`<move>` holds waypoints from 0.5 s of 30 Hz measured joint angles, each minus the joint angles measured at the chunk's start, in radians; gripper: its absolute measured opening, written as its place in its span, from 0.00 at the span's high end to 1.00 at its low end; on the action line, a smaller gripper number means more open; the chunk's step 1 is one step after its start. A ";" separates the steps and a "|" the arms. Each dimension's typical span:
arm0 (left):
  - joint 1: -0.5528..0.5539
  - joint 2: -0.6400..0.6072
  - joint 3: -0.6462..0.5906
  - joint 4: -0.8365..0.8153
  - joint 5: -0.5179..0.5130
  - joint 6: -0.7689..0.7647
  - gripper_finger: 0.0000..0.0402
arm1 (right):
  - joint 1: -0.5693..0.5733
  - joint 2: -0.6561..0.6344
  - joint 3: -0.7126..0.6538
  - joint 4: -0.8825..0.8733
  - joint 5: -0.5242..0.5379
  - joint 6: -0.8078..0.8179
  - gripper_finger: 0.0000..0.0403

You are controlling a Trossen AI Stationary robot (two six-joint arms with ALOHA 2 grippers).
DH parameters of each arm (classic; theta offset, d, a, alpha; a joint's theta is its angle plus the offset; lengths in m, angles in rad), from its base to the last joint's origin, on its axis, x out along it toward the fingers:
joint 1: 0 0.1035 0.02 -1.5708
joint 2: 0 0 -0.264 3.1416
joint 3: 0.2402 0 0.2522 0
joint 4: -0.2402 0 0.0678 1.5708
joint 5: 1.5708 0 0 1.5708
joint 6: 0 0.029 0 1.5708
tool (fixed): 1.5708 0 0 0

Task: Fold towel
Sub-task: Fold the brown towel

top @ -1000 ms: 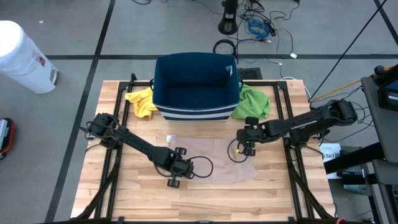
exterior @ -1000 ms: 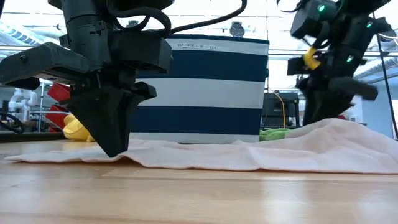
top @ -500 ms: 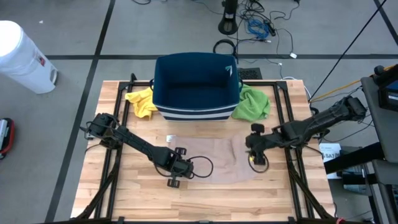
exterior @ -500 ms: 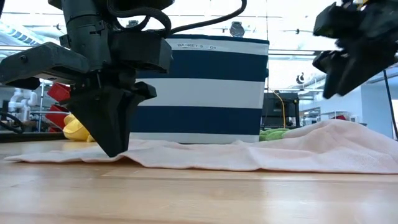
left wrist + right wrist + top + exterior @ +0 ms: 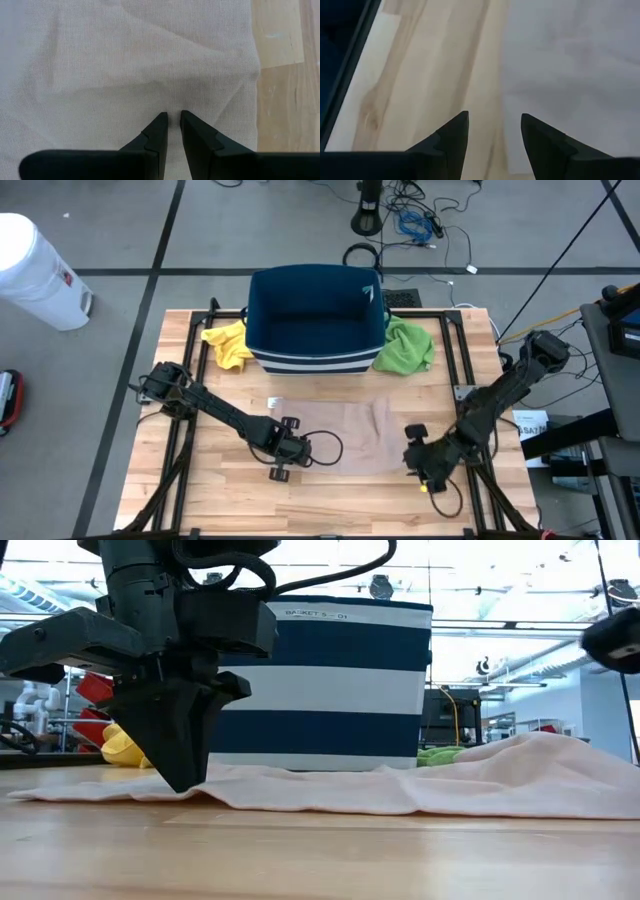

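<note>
While the pale towel (image 5: pixel 335 432) lies spread on the wooden counter (image 5: pixel 200 500) in front of the striped basket (image 5: pixel 316 320), the left claw (image 5: pixel 283 452) stands on it near the towel's left part, tips down on the cloth. In the left wrist view its two dark fingers (image 5: pixel 156 131) are nearly together, with only a thin slit between the tips, and the cloth lies unpinched under that slit; the claw does not hold the towel yet. Creases cross the cloth ahead of the fingertips, and bare wood shows just beyond the towel's edge to one side of the claw. In the low view the left claw (image 5: pixel 178 755) presses the cloth to the counter, and the towel humps up higher farther off on the other side.

The right claw (image 5: pixel 427 467) hangs over bare wood just past the towel's right edge, near the front right of the counter. Its fingers (image 5: pixel 451 136) stand well apart with nothing between them; the towel's edge runs just under the gap, wood on one side, cloth on the other.

Beside the basket lie a yellow cloth (image 5: pixel 226 344) on the left arm's side and a green cloth (image 5: pixel 405 345) on the right arm's side, both well away from either claw.
</note>
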 joint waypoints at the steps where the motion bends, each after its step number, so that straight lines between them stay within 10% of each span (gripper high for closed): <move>1: 0.000 0.000 0.000 0.000 0.000 0.000 0.84 | 0.020 0.014 0.000 0.010 0.013 0.014 0.58; 15: 0.000 0.000 0.000 0.000 0.001 -0.025 0.85 | 0.086 0.216 0.000 0.003 0.096 0.042 0.71</move>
